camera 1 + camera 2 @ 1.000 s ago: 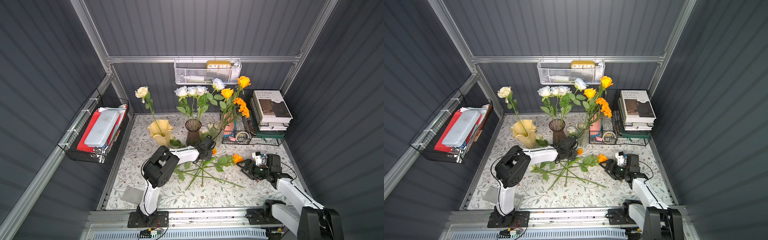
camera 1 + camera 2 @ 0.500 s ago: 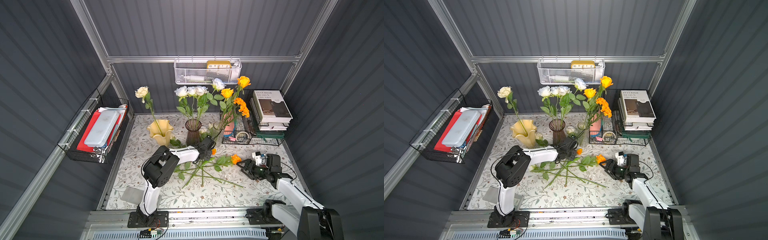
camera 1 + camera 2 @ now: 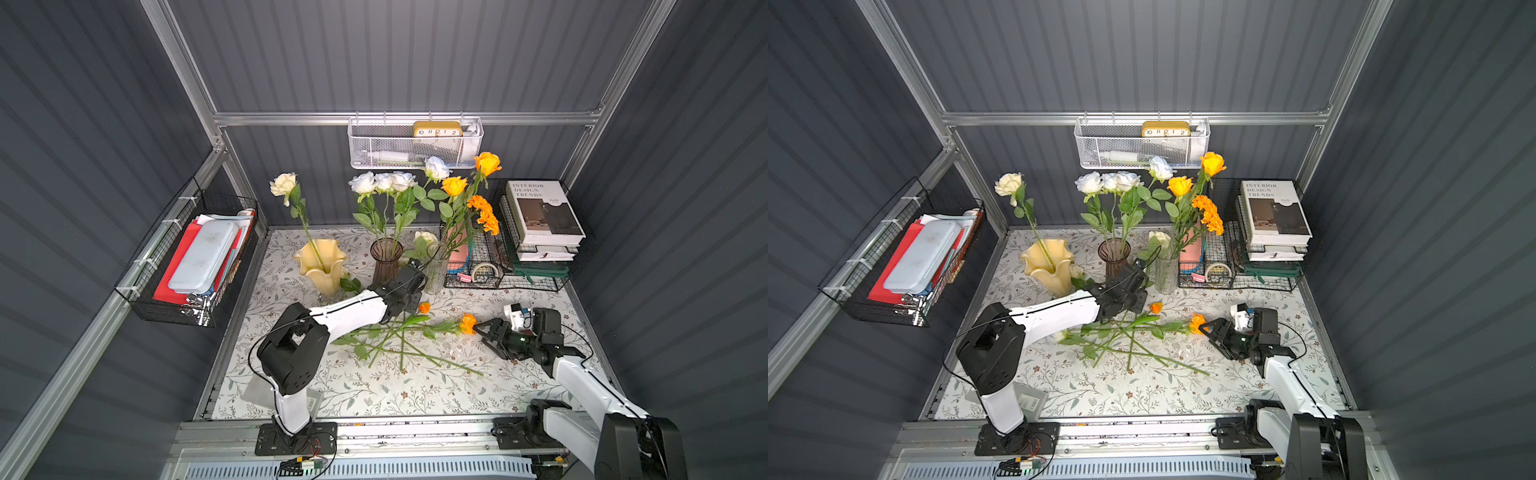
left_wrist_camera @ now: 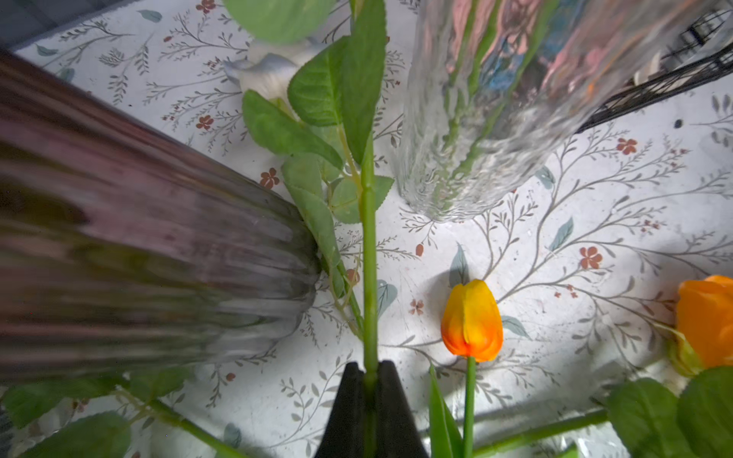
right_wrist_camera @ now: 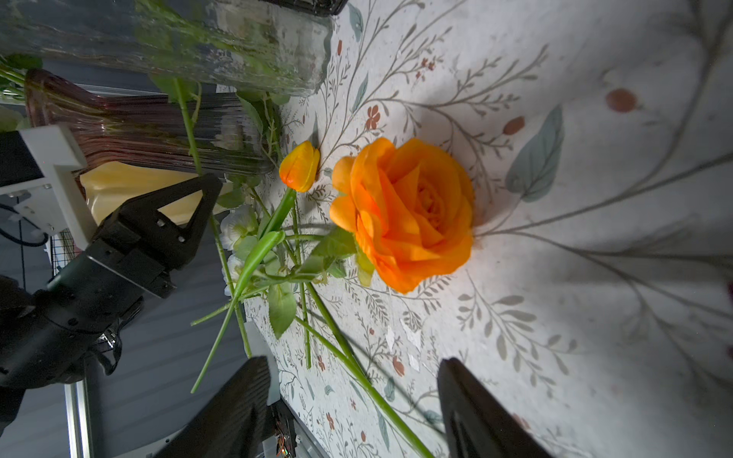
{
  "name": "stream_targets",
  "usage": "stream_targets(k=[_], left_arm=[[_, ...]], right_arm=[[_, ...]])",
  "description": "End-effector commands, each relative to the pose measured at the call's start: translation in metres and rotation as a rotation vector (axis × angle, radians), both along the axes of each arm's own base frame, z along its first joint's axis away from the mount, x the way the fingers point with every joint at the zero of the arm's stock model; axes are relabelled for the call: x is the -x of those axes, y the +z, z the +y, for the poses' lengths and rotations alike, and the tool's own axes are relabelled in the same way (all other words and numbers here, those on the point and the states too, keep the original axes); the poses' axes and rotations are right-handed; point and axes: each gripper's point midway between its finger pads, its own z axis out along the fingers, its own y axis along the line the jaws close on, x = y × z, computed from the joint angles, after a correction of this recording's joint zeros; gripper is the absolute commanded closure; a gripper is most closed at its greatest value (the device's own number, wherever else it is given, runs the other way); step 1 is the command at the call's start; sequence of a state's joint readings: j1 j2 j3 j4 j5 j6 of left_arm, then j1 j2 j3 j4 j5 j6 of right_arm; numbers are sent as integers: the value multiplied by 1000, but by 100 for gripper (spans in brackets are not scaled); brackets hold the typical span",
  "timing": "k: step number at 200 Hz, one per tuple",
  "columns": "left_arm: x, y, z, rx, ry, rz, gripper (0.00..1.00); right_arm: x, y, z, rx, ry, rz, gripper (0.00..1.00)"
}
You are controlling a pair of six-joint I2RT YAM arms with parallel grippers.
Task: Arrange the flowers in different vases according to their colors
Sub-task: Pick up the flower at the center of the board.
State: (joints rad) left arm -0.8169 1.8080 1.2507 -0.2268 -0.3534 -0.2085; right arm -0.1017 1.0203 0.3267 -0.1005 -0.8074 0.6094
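My left gripper (image 4: pixel 369 370) is shut on the green stem (image 4: pixel 369 257) of a white rose (image 4: pixel 269 75) that lies between the purple vase (image 3: pixel 385 257) and the clear vase (image 3: pixel 436 270). An orange tulip (image 3: pixel 424 307) lies just beside that gripper (image 3: pixel 409 305). My right gripper (image 5: pixel 353 365) stands open, low over the cloth, its fingertips a little short of a lying orange rose (image 5: pixel 408 214). The yellow vase (image 3: pixel 320 266) holds one cream rose (image 3: pixel 284 183). White roses (image 3: pixel 382 182) stand in the purple vase, orange flowers (image 3: pixel 482 212) in the clear one.
Several loose leafy stems (image 3: pixel 395 340) cross on the cloth between the arms. A black wire basket (image 3: pixel 536 284) with stacked books (image 3: pixel 540 216) fills the back right. A white mesh basket (image 3: pixel 374 149) hangs on the back wall, another wire basket (image 3: pixel 195 316) on the left wall.
My left gripper's jaws have closed on the white rose's stem. The right arm has not moved.
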Motion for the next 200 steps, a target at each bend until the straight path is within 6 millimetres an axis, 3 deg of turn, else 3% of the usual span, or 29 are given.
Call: stream_targets(k=[1,37,69,104,134,172,200], left_arm=[[9,4,15,-40,7,-4,98],[10,34,31,3,61,-101,100],[12,58,28,70,39,-180,100],[17,73,16,116,-32,-226,99],[18,76,17,84,-40,-205,99],[51,76,28,83,-73,-62,100],[94,99,40,180,-132,5,100]], right_arm=[[3,-4,1,7,4,6,28],[3,-4,0,8,2,4,28],[2,-4,0,10,2,6,28],[3,-5,0,10,3,9,28],[4,-6,0,12,3,12,28],[3,-5,0,14,1,12,28],[2,-6,0,16,0,12,28]])
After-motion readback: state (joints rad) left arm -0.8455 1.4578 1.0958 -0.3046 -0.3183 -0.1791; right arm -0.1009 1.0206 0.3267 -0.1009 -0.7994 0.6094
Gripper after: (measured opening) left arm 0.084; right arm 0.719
